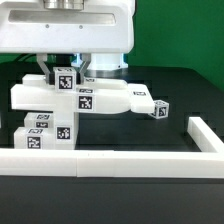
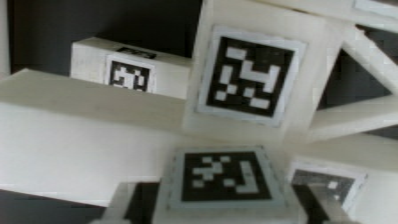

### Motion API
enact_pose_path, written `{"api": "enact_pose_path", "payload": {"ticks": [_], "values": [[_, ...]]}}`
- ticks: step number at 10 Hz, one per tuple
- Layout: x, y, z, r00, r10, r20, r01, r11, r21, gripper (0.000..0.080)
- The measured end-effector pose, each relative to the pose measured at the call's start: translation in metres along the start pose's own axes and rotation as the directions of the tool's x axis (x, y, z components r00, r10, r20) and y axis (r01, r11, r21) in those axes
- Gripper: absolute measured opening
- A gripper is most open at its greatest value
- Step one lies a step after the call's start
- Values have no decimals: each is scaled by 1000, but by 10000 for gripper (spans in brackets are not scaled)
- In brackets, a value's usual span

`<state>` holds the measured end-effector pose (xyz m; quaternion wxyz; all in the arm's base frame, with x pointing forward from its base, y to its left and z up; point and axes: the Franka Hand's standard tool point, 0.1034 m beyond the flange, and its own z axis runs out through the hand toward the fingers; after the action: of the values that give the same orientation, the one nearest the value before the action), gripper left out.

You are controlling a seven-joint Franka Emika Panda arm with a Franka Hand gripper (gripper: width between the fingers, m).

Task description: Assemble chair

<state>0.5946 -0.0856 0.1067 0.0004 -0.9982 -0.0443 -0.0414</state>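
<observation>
Your hand has its fingers closed tight, seemingly gripping the small tagged block on top of the chair assembly on the tabletop. Step: grasp made. Next, I'd judge: lift/reposition w/o slipping, then seat the next leg.

Exterior view bright, even overhead light; matte white chunky plastic chair pieces nearly blown out, edges hard to separate. Soft shadows under them on the black tabletop. Low resolution, slightly soft. Wrist view very close, blurry; black-and-white square tags smeared, dark corners, white surfaces greyish.
</observation>
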Motion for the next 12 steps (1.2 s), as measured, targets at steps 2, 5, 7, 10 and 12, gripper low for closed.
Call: {"api": "enact_pose_path", "payload": {"ticks": [2,5,7,10,12], "values": [[0,0,0,979,205,-6,-205,979,0,266],[2,1,0,911,412,-14,-413,911,0,266],[2,2,0,840,543,-19,-543,840,2,268],[3,2,-1,798,602,-19,-602,798,4,332],[4,-1,-10,804,594,-25,-594,805,15,603]]}}
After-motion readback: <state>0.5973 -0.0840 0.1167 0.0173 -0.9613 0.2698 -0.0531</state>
